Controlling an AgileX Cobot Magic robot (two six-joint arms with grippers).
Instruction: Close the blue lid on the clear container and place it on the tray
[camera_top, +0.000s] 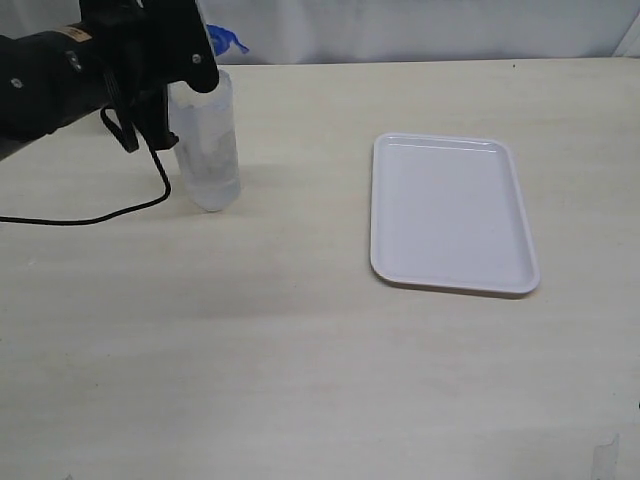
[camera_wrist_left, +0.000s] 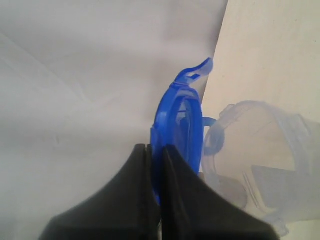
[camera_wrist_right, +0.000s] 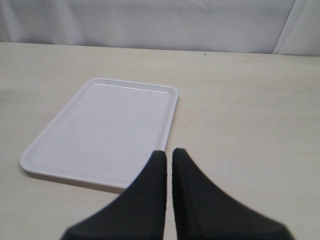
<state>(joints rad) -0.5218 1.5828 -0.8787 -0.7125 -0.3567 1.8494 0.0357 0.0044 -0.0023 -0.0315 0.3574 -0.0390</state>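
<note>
Now we see the left claw (camera_wrist_left: 156, 150) pinched tight on the small round bright-blue plastic lid (camera_wrist_left: 180, 120), holding it edge-on with one snap flap sticking out past the rim. Just beside the lid we find the open mouth of the tall clear plastic container (camera_wrist_left: 260, 165); the lid is not seated on it. In the exterior view the container (camera_top: 207, 150) stands upright on the pale table (camera_top: 300, 350) at the far left, under the black left arm. A thin black cable (camera_top: 100, 217) trails across the table beside it. The flat white rectangular plastic tray (camera_top: 450, 215) lies well apart to the right. We see the right claw (camera_wrist_right: 169, 156) fully closed on nothing, hovering well away from the tray (camera_wrist_right: 100, 130).
</note>
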